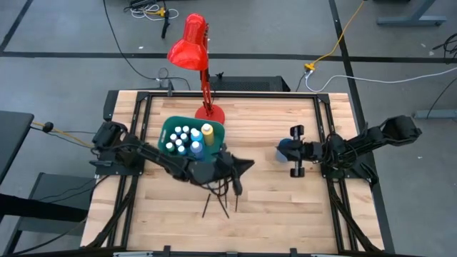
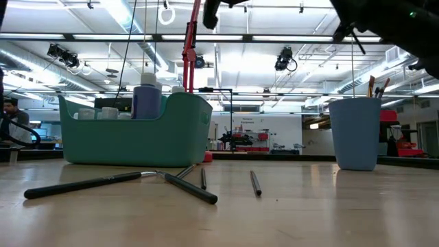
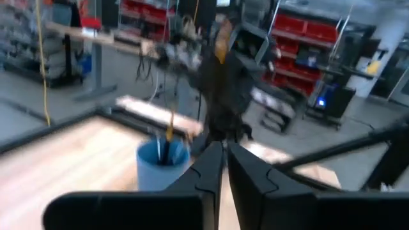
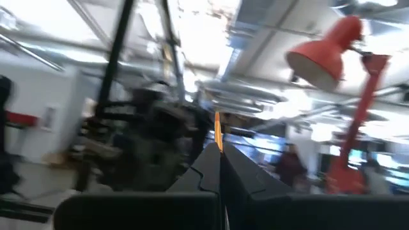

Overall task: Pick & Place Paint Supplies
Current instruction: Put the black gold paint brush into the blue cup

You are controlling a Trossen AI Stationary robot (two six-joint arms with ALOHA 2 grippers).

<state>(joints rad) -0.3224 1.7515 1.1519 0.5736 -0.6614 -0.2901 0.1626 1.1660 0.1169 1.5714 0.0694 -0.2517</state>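
Toward the worktop's back edge, left of middle, the teal bin [image 1: 187, 126] already holds the paint bottles [image 1: 184, 138] and the taller yellow bottle [image 1: 207, 130]; that part I judge done; right of middle, the blue cup [image 2: 354, 132] holds a few brushes [image 2: 376, 85]. Several loose brushes [image 1: 218, 200] lie toward the front edge, so collecting is unfinished. My left gripper [image 1: 243, 164] hangs mid-table, fingers together, whether on anything I cannot tell; my right gripper [image 4: 219, 150], over the cup, is clamped on a thin orange-tipped brush [image 4: 218, 131]. Bare wood lies front-right; the red lamp [image 1: 191, 44] crowds the back.
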